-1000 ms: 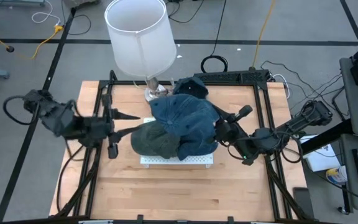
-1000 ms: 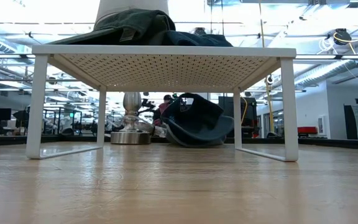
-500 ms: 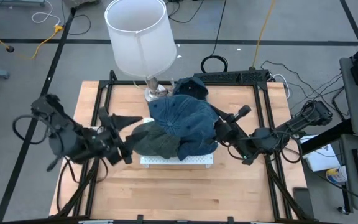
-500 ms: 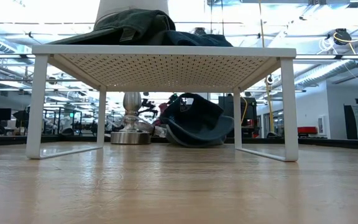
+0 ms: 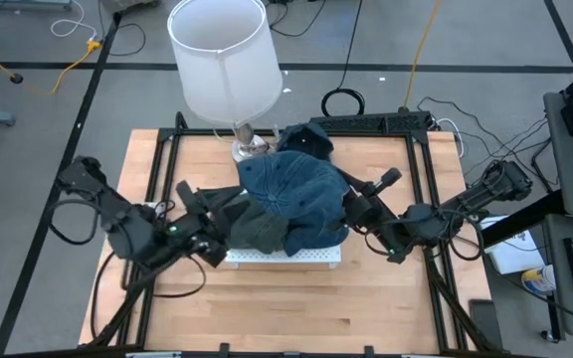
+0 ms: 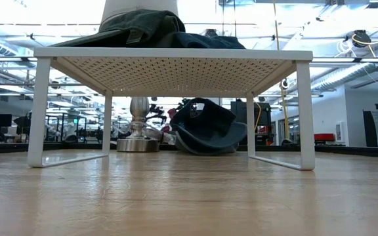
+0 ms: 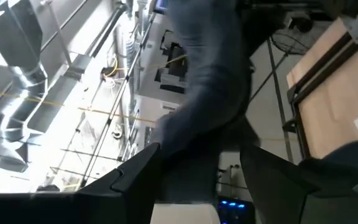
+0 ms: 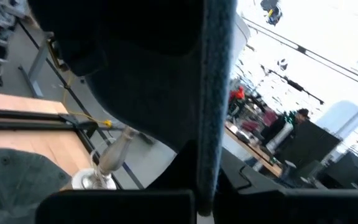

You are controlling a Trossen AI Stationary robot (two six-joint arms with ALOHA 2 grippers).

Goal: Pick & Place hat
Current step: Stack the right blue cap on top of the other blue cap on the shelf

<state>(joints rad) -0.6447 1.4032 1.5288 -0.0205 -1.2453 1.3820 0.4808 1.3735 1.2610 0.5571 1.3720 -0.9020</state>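
A white perforated rack [image 5: 311, 256] stands mid-table. On it lies a dark green hat [image 5: 252, 229], and a blue denim hat [image 5: 291, 189] is held in the air over the green one's right part. My right gripper [image 5: 349, 211] is shut on the blue hat's right edge. My left gripper [image 5: 225, 204] stands level at the hats' left side. In the left wrist view its fingers [image 7: 135, 177] are apart with a strip of blue cloth [image 7: 210, 93] between them. A third, navy hat [image 6: 209, 128] lies on the table behind the rack. My right gripper pinches the blue hat's right rim [image 8: 216, 112] between its two fingers, coming level from the table's right. The rim shows edge-on and runs straight away from the fingers. The hat's crown hangs in the air above the green hat and the rack. My left gripper has blue cloth between its open fingers; I cannot tell whether they touch it.
A table lamp with a white shade [image 5: 222, 55] and a metal foot [image 6: 136, 141] stands at the far side, just behind the rack. A black frame [image 5: 167, 159] runs around the tabletop. Bare wood lies in front of the rack [image 5: 286, 308].
My left gripper has moved toward the table's right, in toward the hats, and its wrist has rolled. The left arm has swung toward the near edge. My right gripper and the hats have stayed where they were.
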